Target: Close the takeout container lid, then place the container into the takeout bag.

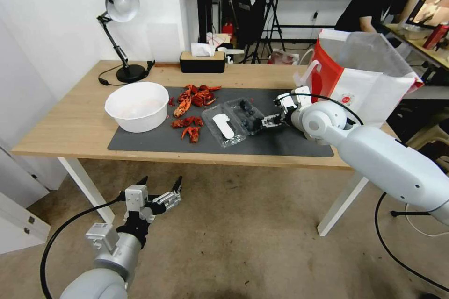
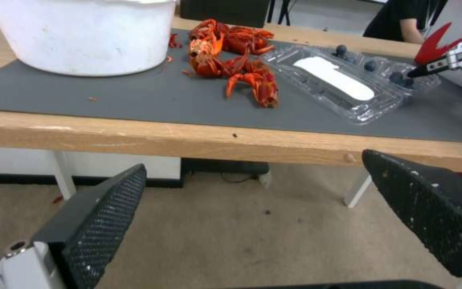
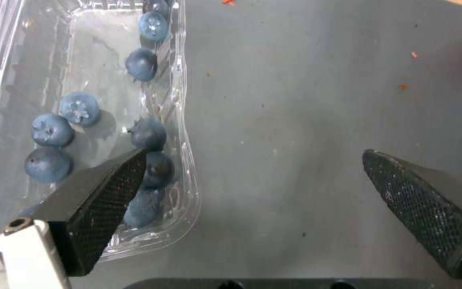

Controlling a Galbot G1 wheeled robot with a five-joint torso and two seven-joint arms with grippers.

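Observation:
The takeout container (image 1: 236,119) lies open on the dark mat, its base holding several blueberries (image 3: 76,108). The lid (image 1: 223,127), with its white oblong label (image 2: 333,76), lies flat beside the base on the bowl's side. My right gripper (image 1: 263,122) is open at the container's right edge. In the right wrist view one finger (image 3: 102,192) is over the base's rim (image 3: 188,192) and the other over bare mat. My left gripper (image 1: 159,188) hangs open and empty below the table's front edge. The takeout bag (image 1: 369,84) stands open at the table's right end.
A white bowl (image 1: 138,105) sits on the left of the mat (image 1: 154,140), with red crayfish (image 1: 191,103) scattered between it and the container. A desk lamp (image 1: 119,9) and a tissue box (image 1: 202,61) stand at the back.

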